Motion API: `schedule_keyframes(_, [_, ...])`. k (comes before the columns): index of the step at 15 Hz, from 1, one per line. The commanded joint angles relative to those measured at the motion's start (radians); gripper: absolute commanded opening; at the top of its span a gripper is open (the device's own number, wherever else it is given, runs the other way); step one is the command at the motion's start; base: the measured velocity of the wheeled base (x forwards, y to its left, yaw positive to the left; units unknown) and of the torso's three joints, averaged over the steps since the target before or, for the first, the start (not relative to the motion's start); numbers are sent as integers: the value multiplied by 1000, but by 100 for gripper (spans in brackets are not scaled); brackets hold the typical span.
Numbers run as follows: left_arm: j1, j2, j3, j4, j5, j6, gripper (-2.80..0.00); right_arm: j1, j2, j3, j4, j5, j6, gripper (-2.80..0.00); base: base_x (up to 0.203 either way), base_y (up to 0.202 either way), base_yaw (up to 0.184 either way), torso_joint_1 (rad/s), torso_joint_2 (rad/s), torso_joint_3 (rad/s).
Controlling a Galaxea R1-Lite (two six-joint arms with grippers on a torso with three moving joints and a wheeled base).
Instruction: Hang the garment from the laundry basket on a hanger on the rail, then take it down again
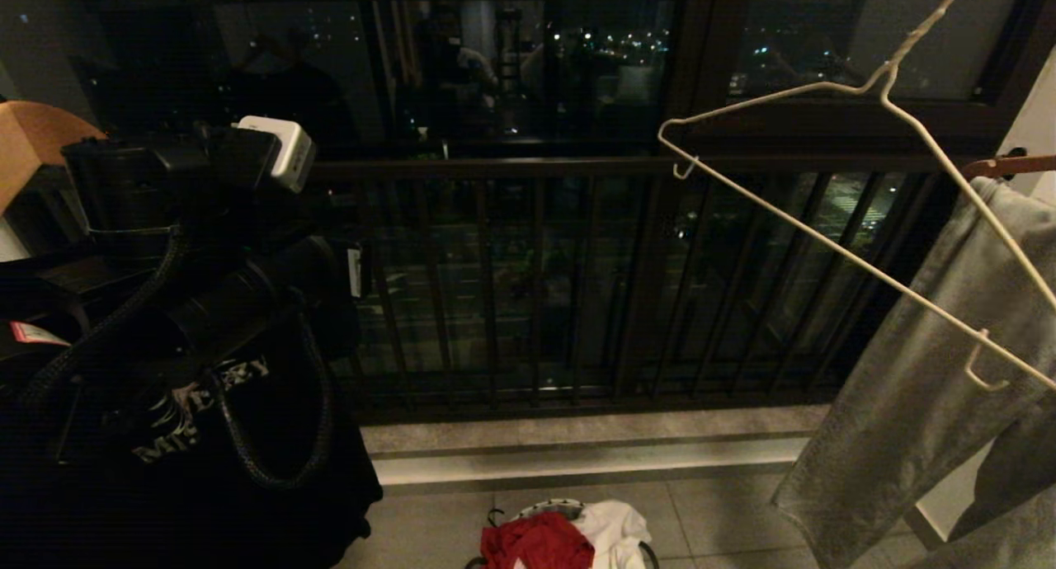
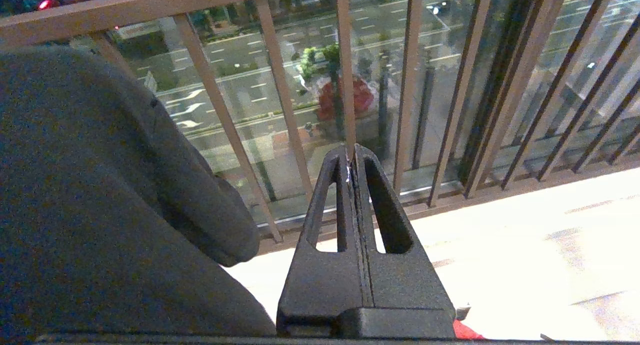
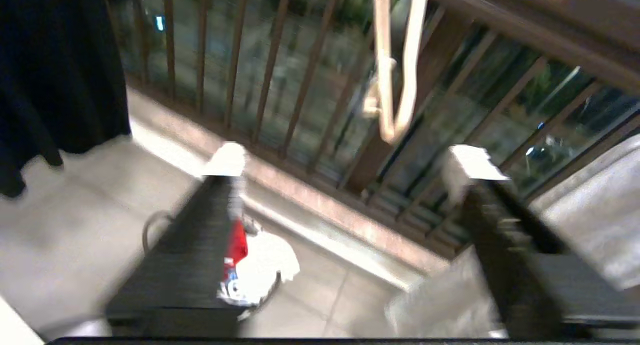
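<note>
On the left, our left end effector (image 2: 354, 160) is raised beside the black printed T-shirt (image 1: 190, 437), fingers pressed closed on nothing. The red T-shirt (image 1: 536, 544) lies in the round laundry basket (image 1: 540, 510) on the near floor. Right, the thin white wire hanger (image 1: 833, 247) hangs tilted and bare; our right end effector (image 3: 345, 170) is open.

Balcony interior, night. Dark metal railing (image 1: 528, 289) of vertical bars along the far side, dark-framed window (image 1: 462, 58) above with city lights beyond. Pale tiled floor (image 1: 726, 511) with a raised light step (image 1: 577, 462) at the railing's foot. Lit street (image 2: 260, 85) visible below.
</note>
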Motion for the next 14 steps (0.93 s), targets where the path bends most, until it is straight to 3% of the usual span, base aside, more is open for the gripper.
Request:
schedule_keyframes(1, [1,-15,1,-4,2,1,-280,0,-75,2,4,-2,32,-280,0,0,0,0,0,0])
schedule_keyframes(3, [4,-44,9,-4,-2,-14,-280,-1,-77,-17,4,-39,62,-280,0,0,0,0,0,0])
schedule_keyframes(6, [-3,-108,64,-10,-3,-17,-280,0,-99,-36,4,-132,172,-280,0,0,0,0,0,0])
schedule_keyframes(9, [-1,-218,214,-9,0,-21,-280,-1,-142,-49,13,-170,227,-280,0,0,0,0,0,0])
schedule_keyframes(12, [4,-390,349,-4,32,-22,-280,-1,-188,-133,163,-181,248,-280,0,0,0,0,0,0])
schedule_keyframes(14, [74,-498,404,26,64,-18,-280,-2,-187,-184,233,-181,292,-280,0,0,0,0,0,0])
